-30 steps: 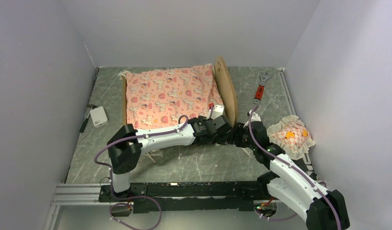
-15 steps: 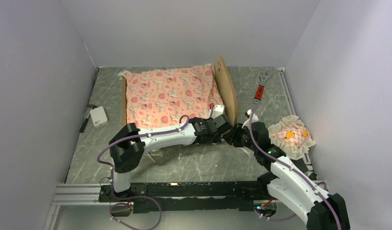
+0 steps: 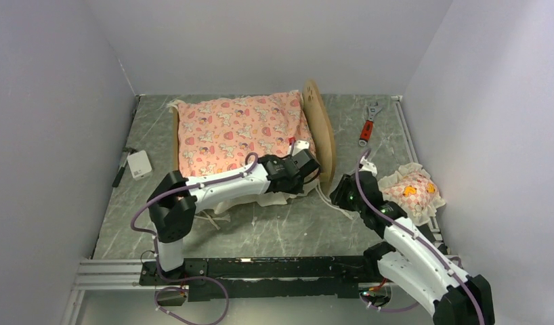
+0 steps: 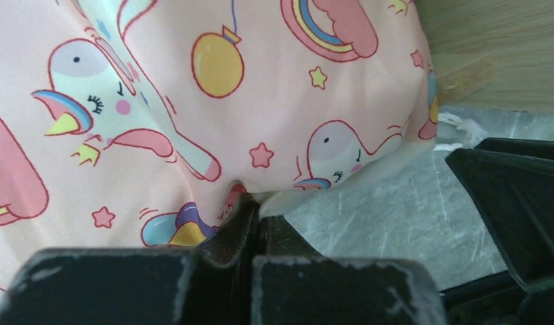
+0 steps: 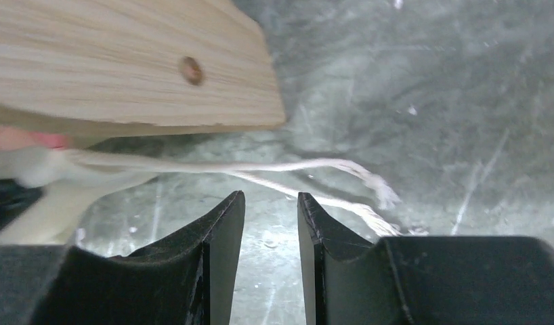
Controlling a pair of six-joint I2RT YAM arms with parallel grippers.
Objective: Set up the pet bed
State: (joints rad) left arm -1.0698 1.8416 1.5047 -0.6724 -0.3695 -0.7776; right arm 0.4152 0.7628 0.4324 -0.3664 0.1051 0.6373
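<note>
The pet bed [image 3: 320, 125] stands at the back of the table, its rounded wooden headboard on the right. The pink cartoon-print mattress [image 3: 237, 132] lies on it. My left gripper [image 3: 311, 173] is at the mattress's near right corner. In the left wrist view it [image 4: 255, 203] is shut, pinching the puckered edge of the mattress [image 4: 193, 101] beside the headboard [image 4: 504, 54]. My right gripper [image 3: 336, 191] is low over the table just right of the headboard's near end. It [image 5: 271, 200] is open and empty below the wooden board [image 5: 125, 68], with white strings [image 5: 294, 168] lying in front.
A frilled pillow [image 3: 411, 191] lies at the right wall. A red-handled wrench [image 3: 368, 123] lies behind it. A small white box [image 3: 139, 164] and a dark-handled hammer [image 3: 120, 168] sit at the left. Grey walls close in three sides.
My left gripper has shut on the mattress corner and shifted back toward the bed. My right gripper has drawn away from the left one, toward the near right.
</note>
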